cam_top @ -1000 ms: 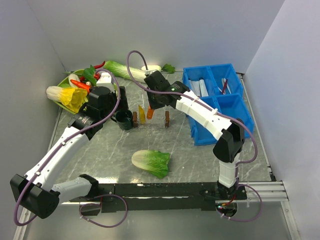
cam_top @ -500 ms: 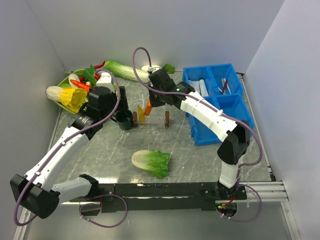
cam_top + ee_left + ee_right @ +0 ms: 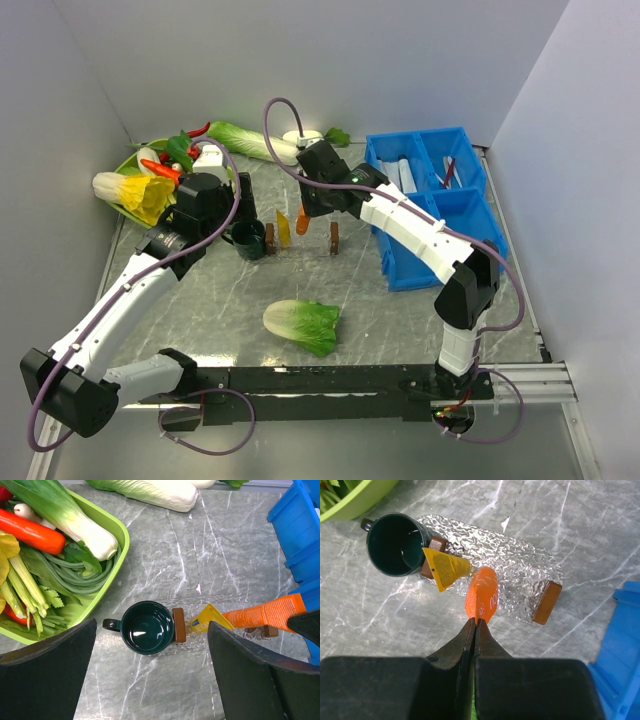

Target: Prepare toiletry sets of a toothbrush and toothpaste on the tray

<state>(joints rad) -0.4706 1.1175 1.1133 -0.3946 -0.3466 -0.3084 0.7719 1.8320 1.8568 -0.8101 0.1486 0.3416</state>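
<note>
A clear textured tray (image 3: pixel 520 575) with brown end handles lies mid-table. A yellow toothpaste tube (image 3: pixel 445 569) rests on its left end. My right gripper (image 3: pixel 476 622) is shut on the flat tail of an orange toothpaste tube (image 3: pixel 482 596), which hangs nose down over the tray (image 3: pixel 318 240). In the left wrist view the orange tube (image 3: pixel 265 612) reaches in from the right next to the yellow one (image 3: pixel 207 620). My left gripper (image 3: pixel 150 675) hovers open above the mug, holding nothing. A reddish toothbrush (image 3: pixel 449 172) lies in the blue bin.
A dark green mug (image 3: pixel 146 627) stands against the tray's left handle. A lime basket (image 3: pixel 117 545) of vegetables fills the back left. The blue bin (image 3: pixel 440 215) sits right of the tray. A cabbage (image 3: pixel 302 326) lies near the front; a long leafy one (image 3: pixel 245 140) is at the back.
My right arm has shifted slightly right and back, carrying the orange tube a little higher over the tray. The left arm has not moved.
</note>
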